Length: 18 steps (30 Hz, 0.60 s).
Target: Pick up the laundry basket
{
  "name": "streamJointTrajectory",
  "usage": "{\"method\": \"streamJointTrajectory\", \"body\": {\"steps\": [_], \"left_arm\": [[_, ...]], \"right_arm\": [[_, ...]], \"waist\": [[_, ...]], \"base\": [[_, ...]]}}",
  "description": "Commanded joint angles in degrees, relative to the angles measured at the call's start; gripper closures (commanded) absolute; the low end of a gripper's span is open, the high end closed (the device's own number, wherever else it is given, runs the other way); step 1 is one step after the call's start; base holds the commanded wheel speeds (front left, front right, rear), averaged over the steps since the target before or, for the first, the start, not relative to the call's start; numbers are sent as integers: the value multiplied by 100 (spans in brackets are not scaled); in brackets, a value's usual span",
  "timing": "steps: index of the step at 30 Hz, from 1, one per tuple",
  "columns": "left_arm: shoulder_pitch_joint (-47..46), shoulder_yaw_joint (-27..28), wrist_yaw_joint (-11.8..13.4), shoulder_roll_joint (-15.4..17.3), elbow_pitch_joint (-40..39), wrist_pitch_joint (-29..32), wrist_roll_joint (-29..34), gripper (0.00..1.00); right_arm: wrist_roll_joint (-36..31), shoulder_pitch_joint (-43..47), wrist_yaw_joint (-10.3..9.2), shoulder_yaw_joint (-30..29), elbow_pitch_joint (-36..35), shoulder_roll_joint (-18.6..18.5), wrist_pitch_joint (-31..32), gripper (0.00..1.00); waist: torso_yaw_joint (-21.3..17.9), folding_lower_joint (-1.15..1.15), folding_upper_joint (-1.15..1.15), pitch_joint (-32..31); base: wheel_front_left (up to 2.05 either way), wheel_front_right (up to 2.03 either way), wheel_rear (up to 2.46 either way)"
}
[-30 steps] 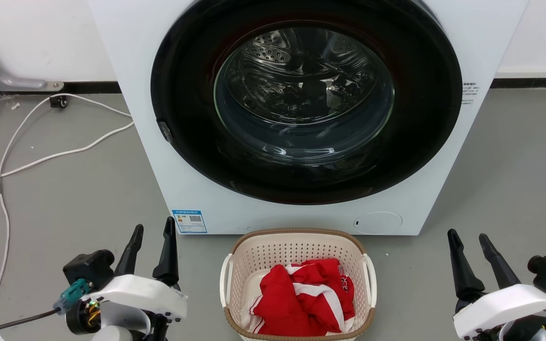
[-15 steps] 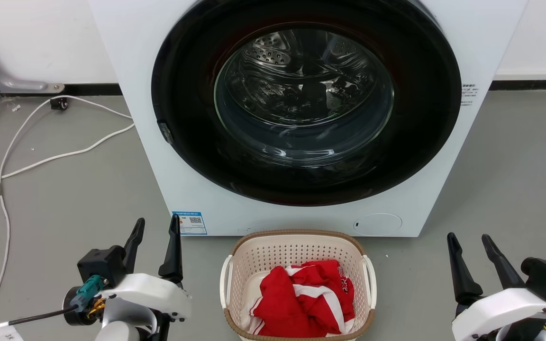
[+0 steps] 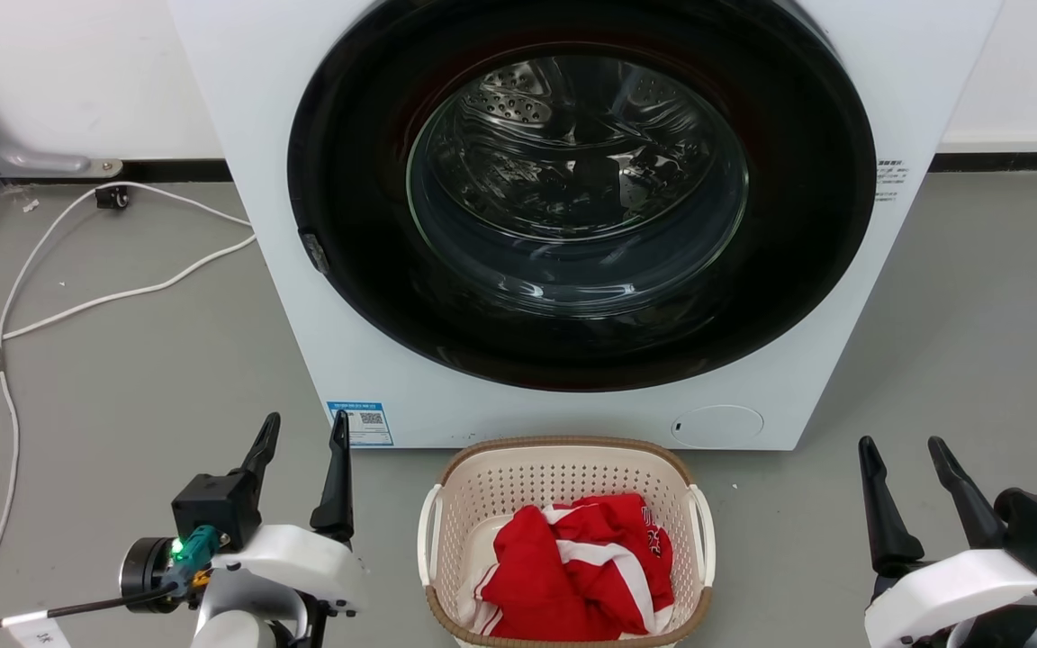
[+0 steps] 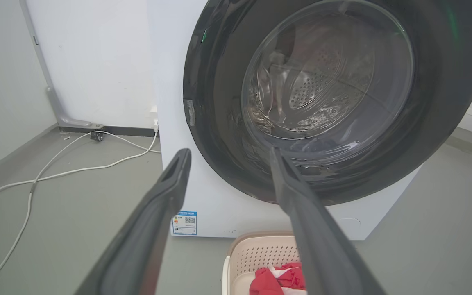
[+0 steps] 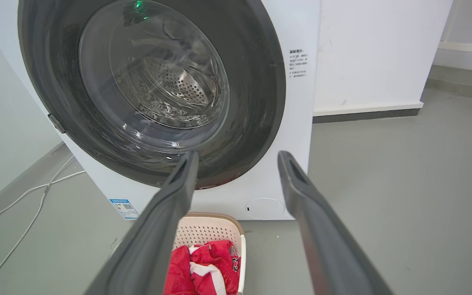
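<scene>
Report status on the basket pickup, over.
Left end effector open, empty, left of laundry basket. Right end effector open, empty, right of it. Basket on floor, untouched, red clothes inside. Washing machine close behind.

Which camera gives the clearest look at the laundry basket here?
The head view: the laundry basket shows almost whole, with both white handles and the red clothing inside; only its near edge is cut off. Each wrist view catches just its far end, partly hidden by a finger.

Laundry basket (image 3: 563,472) on the floor (image 3: 122,378) just before the washing machine (image 3: 257,108), clothing (image 3: 572,567) inside it
</scene>
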Motion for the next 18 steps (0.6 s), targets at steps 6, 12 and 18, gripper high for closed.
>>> {"method": "streamJointTrajectory", "body": {"steps": [6, 12, 18], "left_arm": [[-151, -41, 66, 30, 59, -115, 301, 0], [-188, -52, 103, 37, 103, -170, 471, 0], [-202, -73, 156, 31, 154, -224, 668, 0]], "right_arm": [[-281, 38, -2, -12, -93, 23, -65, 0], [-517, 53, -2, -6, -114, 26, -103, 0], [-783, 63, -2, -9, -143, 29, -122, 0]], "waist": [[-12, 0, 0, 42], [-2, 0, 0, 61], [8, 0, 0, 59]], "base": [[0, 0, 0], [0, 0, 0], [0, 0, 0]]}}
